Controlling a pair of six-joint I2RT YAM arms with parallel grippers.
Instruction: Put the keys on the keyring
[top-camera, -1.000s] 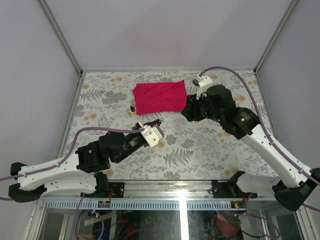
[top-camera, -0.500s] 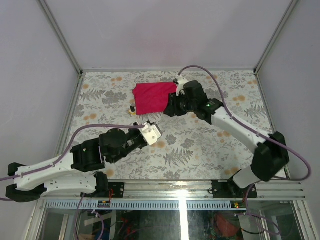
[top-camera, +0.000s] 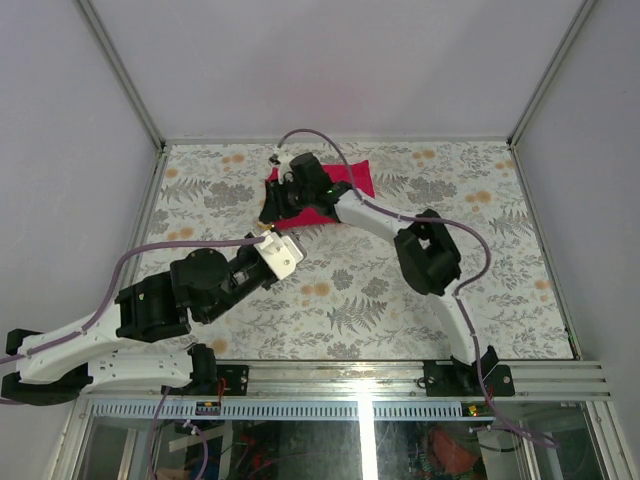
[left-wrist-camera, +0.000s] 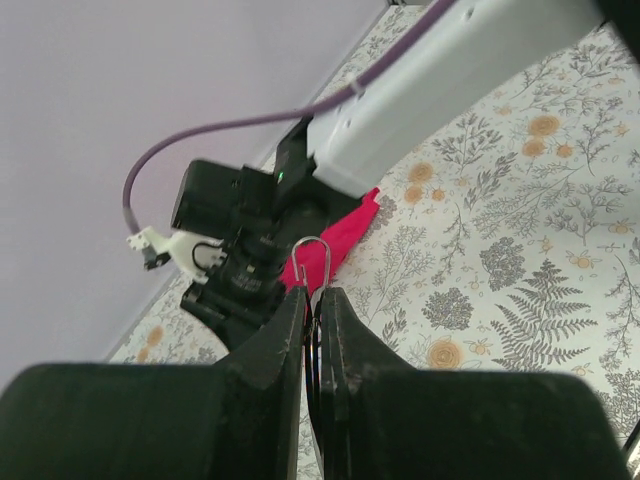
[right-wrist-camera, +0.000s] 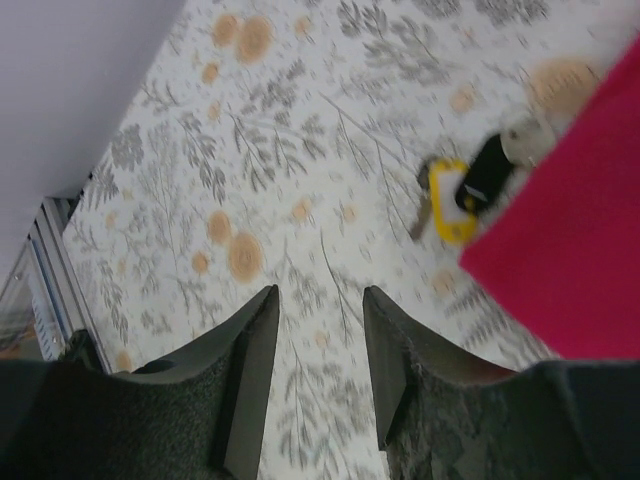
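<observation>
In the left wrist view my left gripper (left-wrist-camera: 313, 292) is shut on the keyring (left-wrist-camera: 312, 258), a thin silver wire loop that sticks out past the fingertips. In the top view the left gripper (top-camera: 268, 240) sits just below the red cloth's left corner. My right gripper (right-wrist-camera: 320, 295) is open and empty above the patterned table. The keys (right-wrist-camera: 455, 195) lie ahead of it to the right, at the edge of the red cloth (right-wrist-camera: 575, 220): a yellow head, a black head (right-wrist-camera: 487, 170) and a tan one. In the top view the right gripper (top-camera: 272, 207) hides the keys.
The right arm stretches across the red cloth (top-camera: 345, 180) from the right. In the left wrist view the right gripper's black body (left-wrist-camera: 245, 245) is close in front of the keyring. The left wall rail (top-camera: 150, 200) runs close by.
The right arm has swung left across the red cloth to its left edge, above the keys. The left gripper has moved left and a little further away with the keyring.
</observation>
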